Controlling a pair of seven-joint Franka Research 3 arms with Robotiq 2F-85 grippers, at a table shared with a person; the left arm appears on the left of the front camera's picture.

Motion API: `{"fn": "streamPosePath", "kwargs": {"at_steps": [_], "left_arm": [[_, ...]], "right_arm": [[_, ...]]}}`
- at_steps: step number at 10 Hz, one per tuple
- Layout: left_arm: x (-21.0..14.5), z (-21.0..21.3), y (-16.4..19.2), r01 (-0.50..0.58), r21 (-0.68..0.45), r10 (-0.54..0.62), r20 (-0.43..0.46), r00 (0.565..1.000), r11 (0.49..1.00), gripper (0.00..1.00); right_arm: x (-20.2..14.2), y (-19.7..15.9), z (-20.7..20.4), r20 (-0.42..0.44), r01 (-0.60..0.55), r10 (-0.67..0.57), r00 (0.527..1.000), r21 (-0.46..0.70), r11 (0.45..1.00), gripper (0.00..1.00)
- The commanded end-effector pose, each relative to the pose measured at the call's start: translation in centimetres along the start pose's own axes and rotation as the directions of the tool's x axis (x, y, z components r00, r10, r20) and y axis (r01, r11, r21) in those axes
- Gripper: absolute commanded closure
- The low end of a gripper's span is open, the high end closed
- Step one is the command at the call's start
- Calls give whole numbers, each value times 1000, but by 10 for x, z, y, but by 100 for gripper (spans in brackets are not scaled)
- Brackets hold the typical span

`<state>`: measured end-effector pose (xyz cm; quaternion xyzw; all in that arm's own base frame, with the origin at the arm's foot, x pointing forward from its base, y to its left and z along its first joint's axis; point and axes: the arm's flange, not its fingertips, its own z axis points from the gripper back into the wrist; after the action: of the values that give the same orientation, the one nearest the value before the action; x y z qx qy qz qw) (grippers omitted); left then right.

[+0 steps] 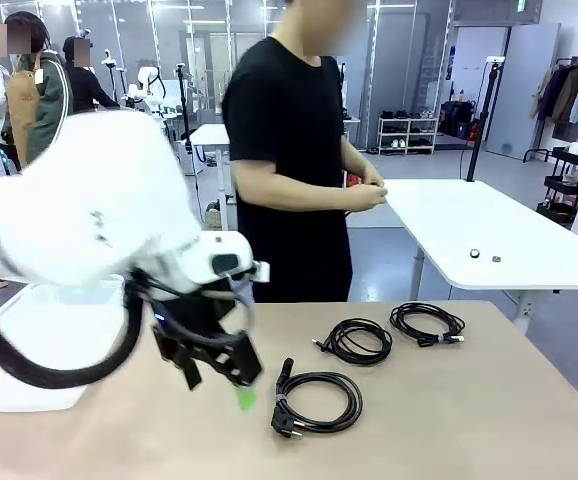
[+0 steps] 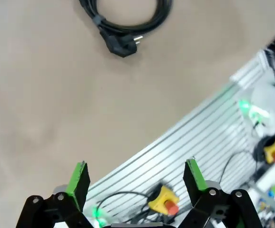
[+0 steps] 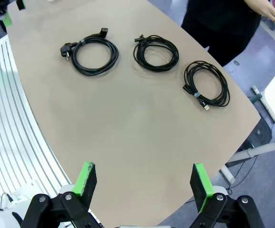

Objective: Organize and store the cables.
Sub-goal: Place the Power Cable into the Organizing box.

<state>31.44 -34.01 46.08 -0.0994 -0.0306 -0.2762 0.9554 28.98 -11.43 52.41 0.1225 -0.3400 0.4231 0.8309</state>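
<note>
Three coils sat mid-table: plugged cable toward the near edge, second cable and third cable by the far edge. Left gripper hung beside the plugged cable, jaws spread, empty. Right gripper was high above, also spread, empty.

Risk: pinching one strand would probably unspool a coil.

White box at the left edge was partly hidden by the arm.

cut-off and unresolved items
power cable ahead of the left gripper jaws: coil cut by the top edge, only its lower arc and plug seen. two small objects on the far white table: too small to identify.
</note>
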Motion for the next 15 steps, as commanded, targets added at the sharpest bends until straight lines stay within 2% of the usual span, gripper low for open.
{"fn": "streamPosePath", "kwargs": {"at_steps": [1, 3, 6, 7, 8, 9, 10, 13, 15], "left_arm": [[42, -27, -13, -135, 78, 134, 26, 991, 988, 0], [66, -67, -22, -254, 123, 239, 125, 963, 959, 0], [89, -101, -18, -335, 204, 305, 165, 938, 920, 0], [98, -107, -16, -397, 229, 364, 175, 915, 889, 0], [106, -108, -15, -398, 247, 356, 199, 913, 883, 0], [108, -107, -15, -378, 206, 347, 170, 922, 903, 0], [85, -104, 1, -368, 207, 331, 190, 924, 907, 0], [85, -104, 1, -368, 207, 331, 190, 924, 907, 0], [107, -114, 3, -392, 224, 360, 174, 917, 892, 0]], "right_arm": [[0, 0, 1, 3, -4, 4, 1000, 0, 1000, 0], [0, 0, 1, 3, -4, 4, 1000, 0, 1000, 0], [0, 0, 1, 3, -4, 4, 1000, 0, 1000, 0], [0, 0, 1, 3, -4, 4, 1000, 0, 1000, 0], [0, 0, 1, 3, -4, 4, 1000, 0, 1000, 0], [0, 0, 1, 3, -4, 4, 1000, 0, 1000, 0], [0, 0, 1, 3, -4, 4, 1000, 0, 1000, 0], [0, 0, 1, 3, -4, 4, 1000, 0, 1000, 0], [0, 0, 1, 3, -4, 4, 1000, 0, 1000, 0]]}}
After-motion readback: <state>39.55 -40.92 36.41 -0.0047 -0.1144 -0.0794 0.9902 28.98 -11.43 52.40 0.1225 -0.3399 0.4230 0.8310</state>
